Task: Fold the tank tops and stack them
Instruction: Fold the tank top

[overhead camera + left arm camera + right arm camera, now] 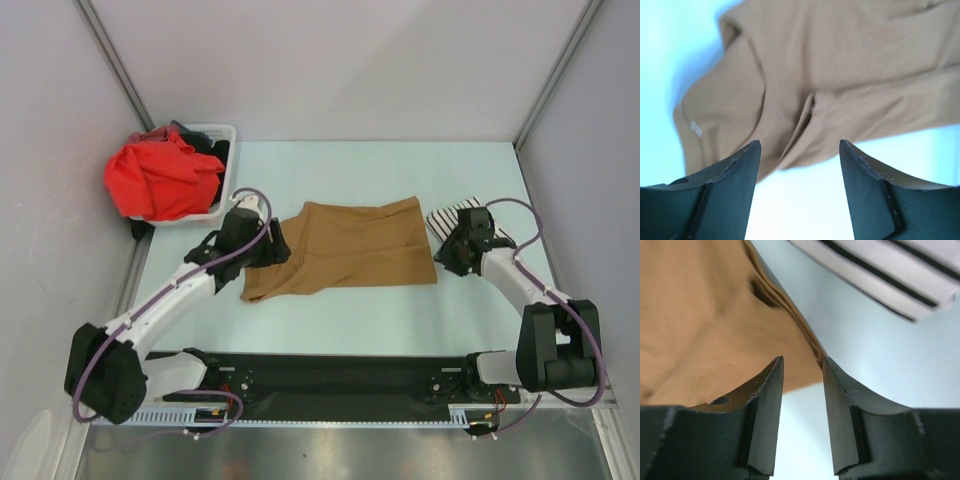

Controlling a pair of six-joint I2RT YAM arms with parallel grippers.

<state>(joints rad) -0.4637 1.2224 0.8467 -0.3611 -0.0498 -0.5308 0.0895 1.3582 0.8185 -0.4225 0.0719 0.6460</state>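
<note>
The tan-brown tank top lies spread flat in the middle of the table. It fills the left wrist view and the left half of the right wrist view. The striped tank top lies folded at the right, partly hidden by the right arm, and shows at the top of the right wrist view. My left gripper is open and empty above the tan top's left end. My right gripper is open, jaws narrowly apart, at the tan top's near right corner, holding nothing.
A white laundry basket stands at the back left with a red garment and dark cloth heaped in it. Grey walls close in the table on three sides.
</note>
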